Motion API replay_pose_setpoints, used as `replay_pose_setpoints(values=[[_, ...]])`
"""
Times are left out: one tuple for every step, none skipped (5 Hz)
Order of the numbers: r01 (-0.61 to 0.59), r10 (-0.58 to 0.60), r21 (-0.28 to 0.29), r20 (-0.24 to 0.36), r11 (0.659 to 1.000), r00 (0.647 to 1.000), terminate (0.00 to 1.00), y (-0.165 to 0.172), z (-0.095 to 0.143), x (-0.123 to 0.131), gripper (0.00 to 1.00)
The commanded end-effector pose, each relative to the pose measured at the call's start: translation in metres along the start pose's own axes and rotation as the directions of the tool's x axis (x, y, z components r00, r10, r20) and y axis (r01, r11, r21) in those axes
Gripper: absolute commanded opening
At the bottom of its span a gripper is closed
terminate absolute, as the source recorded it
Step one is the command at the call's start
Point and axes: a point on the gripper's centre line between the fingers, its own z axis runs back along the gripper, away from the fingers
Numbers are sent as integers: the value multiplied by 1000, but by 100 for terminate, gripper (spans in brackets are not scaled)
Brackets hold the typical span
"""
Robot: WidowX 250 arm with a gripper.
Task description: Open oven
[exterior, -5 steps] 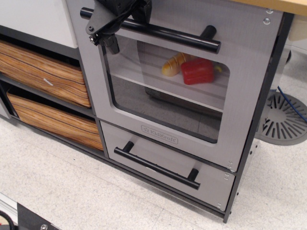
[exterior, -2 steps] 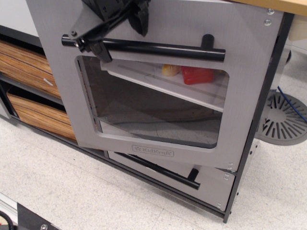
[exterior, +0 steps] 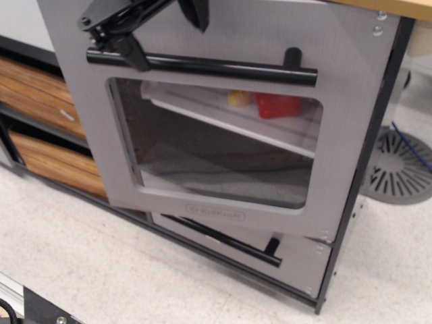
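Oven (exterior: 202,128) door swung ajar; logo blurred, unreadable.
Gripper (exterior: 125,42) is seen above the handle (exterior: 202,65)'s left end; fingers are open.

The gripper (exterior: 158,30) is black, with angular fingers (exterior: 131,54) and small screws.

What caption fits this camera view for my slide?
Gripper at the left end of the black bar handle, with the oven door swung partly open and toy food visible through the window.
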Motion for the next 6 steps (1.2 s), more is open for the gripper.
replay_pose_setpoints(values=[[274,-280,132,27,953,960,0,53,-13,18,100],[410,-415,102,38,906,909,0,80,-13,36,100],[445,-449,106,17,889,893,0,100,-20,70,100],[447,-453,139,12,884,891,0,115,-28,102,100],[399,-410,185,25,898,912,0,124,-32,138,100],[357,-369,208,22,911,929,0,129,-25,166,100]])
